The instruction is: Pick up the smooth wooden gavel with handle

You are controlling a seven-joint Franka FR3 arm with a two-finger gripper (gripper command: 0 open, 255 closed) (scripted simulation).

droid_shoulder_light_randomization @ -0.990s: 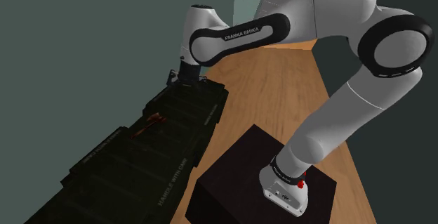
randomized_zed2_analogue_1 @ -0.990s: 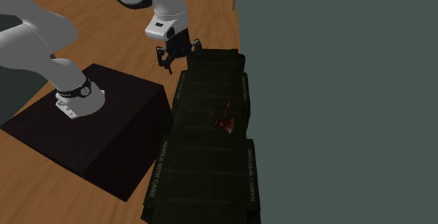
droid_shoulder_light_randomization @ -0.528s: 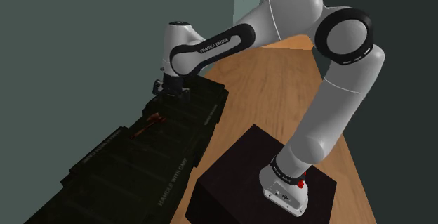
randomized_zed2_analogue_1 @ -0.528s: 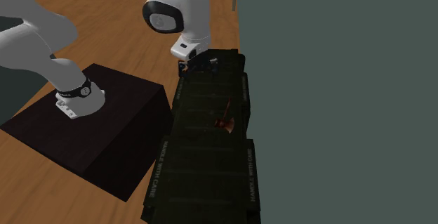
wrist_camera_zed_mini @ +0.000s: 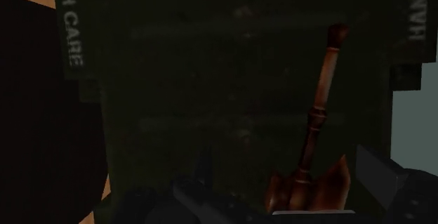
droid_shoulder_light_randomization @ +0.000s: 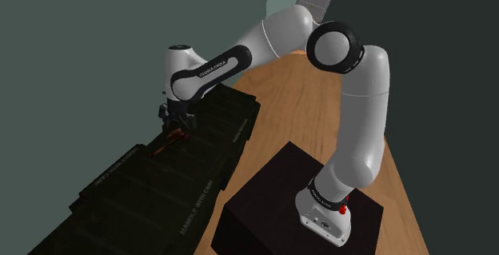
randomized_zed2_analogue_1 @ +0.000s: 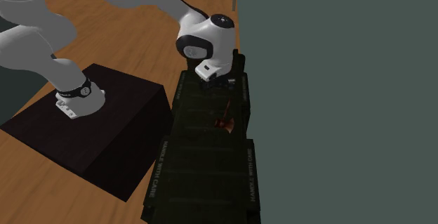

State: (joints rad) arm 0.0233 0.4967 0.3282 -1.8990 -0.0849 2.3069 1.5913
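A reddish-brown gavel (wrist_camera_zed_mini: 316,124) is seen lying flat on the lid of a dark green crate (randomized_zed2_analogue_1: 200,117), one of a row set end to end along a grey-green wall (randomized_zed2_analogue_1: 337,117). The gavel is placed nearer the lid's wall-side edge than the edge facing the wooden floor (droid_shoulder_light_randomization: 312,101). It is aligned roughly with the lid's long edges.

The white arm (droid_shoulder_light_randomization: 232,57) is extended from its black stand (droid_shoulder_light_randomization: 256,213) out over the row. In the shoulder view the hand is held above the gavel.

In the wrist view the black fingers (wrist_camera_zed_mini: 379,177) are shown standing apart, with nothing clasped between them. The gavel's broad head is pictured between them, close to their tips. The turned handle is directed away from the hand along the lid. Whether either finger is touching the head cannot be told.

The words "HANDLE WITH CARE" are printed in faint lettering along the long edges of the lids. The stand is set on the floor just beside the row, on the side away from the wall.
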